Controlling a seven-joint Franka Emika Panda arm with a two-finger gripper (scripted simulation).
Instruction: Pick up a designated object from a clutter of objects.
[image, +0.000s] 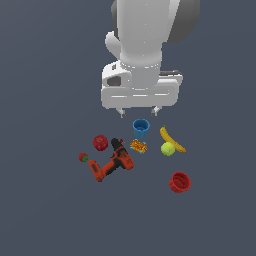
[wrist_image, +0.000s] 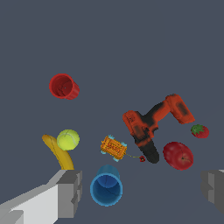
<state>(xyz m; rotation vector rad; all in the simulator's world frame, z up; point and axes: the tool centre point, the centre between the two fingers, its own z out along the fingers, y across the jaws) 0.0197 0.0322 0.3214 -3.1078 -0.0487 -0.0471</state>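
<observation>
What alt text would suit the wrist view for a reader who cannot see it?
The open pincer hangs above scattered items on a dark grey floor, a blue cup between its fingers. Farther off lie a banana touching a green-yellow ball, a power drill, an apple, a strawberry and, apart, the red cup.

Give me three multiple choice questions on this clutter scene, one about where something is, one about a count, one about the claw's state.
1. Which item lies closest to the banana?
A. strawberry
B. green-yellow ball
C. power drill

2. How many cups are on the surface?
A. one
B. two
C. three

3. What is the claw doing?
A. hanging open and empty above the clutter
B. shut on the red cup
C. shut on the power drill

Answers:
1. B, the green-yellow ball sits against the banana.
2. B, only the blue cup and the red cup show.
3. A, in the wrist view its fingers stand wide apart with nothing between them.
</observation>
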